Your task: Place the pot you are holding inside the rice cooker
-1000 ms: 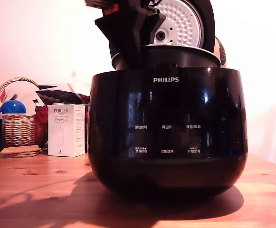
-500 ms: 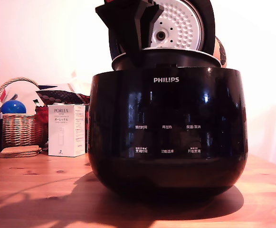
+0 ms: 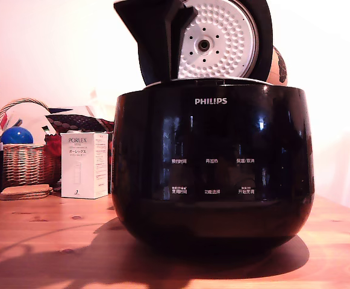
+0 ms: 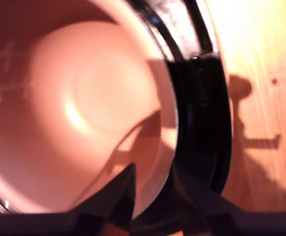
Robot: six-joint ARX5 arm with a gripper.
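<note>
Pot (image 4: 79, 108) now sits sunk in the rice cooker (image 3: 214, 174), rim about level with the cooker's top, gripper (image 4: 152, 189) jaws open around the pot wall one inside, one outside; placing looks nearly done, next lift clear.

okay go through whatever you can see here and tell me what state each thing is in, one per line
rice cooker: upright on the wooden table, lid raised.
pot: seated low in the cooker, empty, only a thin edge above the body in the exterior view.
gripper: open around the pot, one finger inside the wall, one outside.
white box: upright, closed.
wicker basket: upright, holding a blue ball.
</note>
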